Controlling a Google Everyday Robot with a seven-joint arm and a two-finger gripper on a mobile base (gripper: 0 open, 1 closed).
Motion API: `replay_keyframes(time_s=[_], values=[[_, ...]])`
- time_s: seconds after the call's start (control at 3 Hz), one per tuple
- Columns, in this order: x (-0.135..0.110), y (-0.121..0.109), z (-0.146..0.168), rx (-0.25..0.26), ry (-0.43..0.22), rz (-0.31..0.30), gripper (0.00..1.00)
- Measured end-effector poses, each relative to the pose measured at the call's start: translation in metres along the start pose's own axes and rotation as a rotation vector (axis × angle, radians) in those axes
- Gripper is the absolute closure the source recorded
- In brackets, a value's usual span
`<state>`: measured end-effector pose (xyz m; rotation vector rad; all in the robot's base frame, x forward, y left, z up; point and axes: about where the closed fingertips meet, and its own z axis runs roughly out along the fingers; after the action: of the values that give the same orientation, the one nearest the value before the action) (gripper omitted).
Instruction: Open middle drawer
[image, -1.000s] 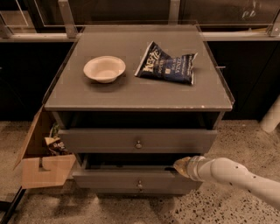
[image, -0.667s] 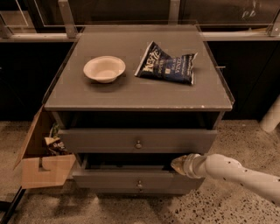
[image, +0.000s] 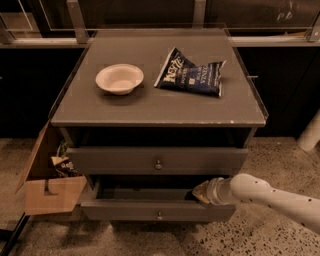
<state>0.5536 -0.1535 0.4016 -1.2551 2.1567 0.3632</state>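
The middle drawer (image: 125, 210) is pulled partly out beneath the top drawer (image: 120, 160). The hand (image: 201, 192) sits inside its right end; whether it grips cannot be told.

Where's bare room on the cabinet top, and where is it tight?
Bare tabletop: the front strip ahead of the white bowl and chip bag, and the back strip behind them. The gap between bowl and bag is narrow. The gripper sits in the right end of the middle drawer; left of it the drawer looks bare.
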Motion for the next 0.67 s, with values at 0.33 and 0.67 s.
replay_keyframes(time_s=[0.33,0.67], values=[[0.0215,0.019,-0.0065,-0.057,0.009,0.045,1.0],[0.0209,0.0197,-0.009,-0.063,0.01,0.051,1.0]])
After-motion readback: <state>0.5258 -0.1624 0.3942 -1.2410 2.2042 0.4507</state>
